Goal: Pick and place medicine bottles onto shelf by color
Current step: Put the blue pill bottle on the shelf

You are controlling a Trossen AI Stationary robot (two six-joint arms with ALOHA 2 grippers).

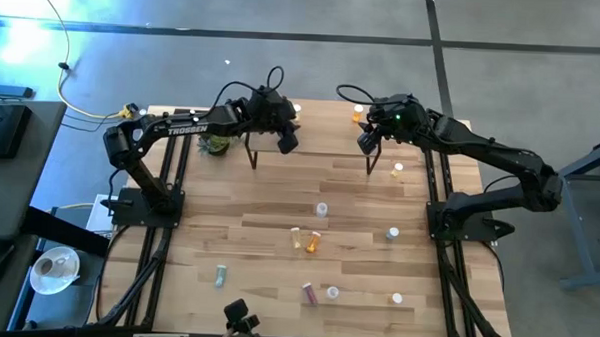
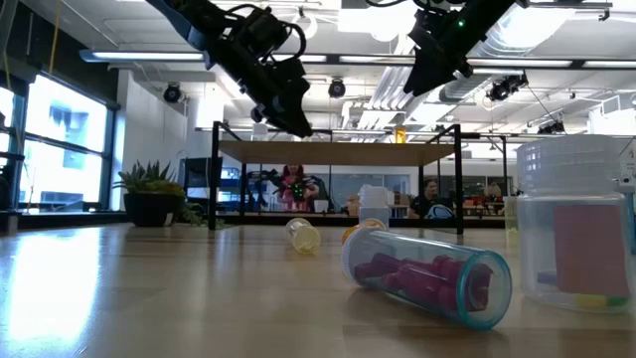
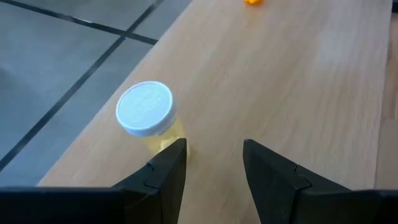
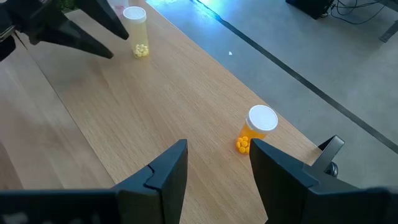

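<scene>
The shelf (image 1: 316, 129) stands at the table's far side. On its board a yellow bottle (image 3: 146, 115) with a white cap stands upright near the far edge, and an orange bottle (image 4: 255, 130) stands farther right. My left gripper (image 3: 214, 168) hovers over the board, open, with the yellow bottle just past one fingertip. My right gripper (image 4: 217, 165) hovers open, short of the orange bottle, with nothing between its fingers. Several more bottles lie or stand on the table, among them a purple one (image 2: 427, 278) and a green one (image 1: 219, 276). My left gripper has one fingertip (image 3: 174, 152) right by the foot of the yellow bottle; whether it touches the bottle I cannot tell. Nothing is between its fingers, and the bottle stands upright on the shelf board on its own base.
A small potted plant (image 1: 216, 143) sits by the shelf's left legs. A clear bottle (image 2: 576, 229) stands close to the low camera. Another bottle (image 1: 398, 170) stands on the table near the shelf's right leg. Bare board lies between the two bottles on the shelf.
</scene>
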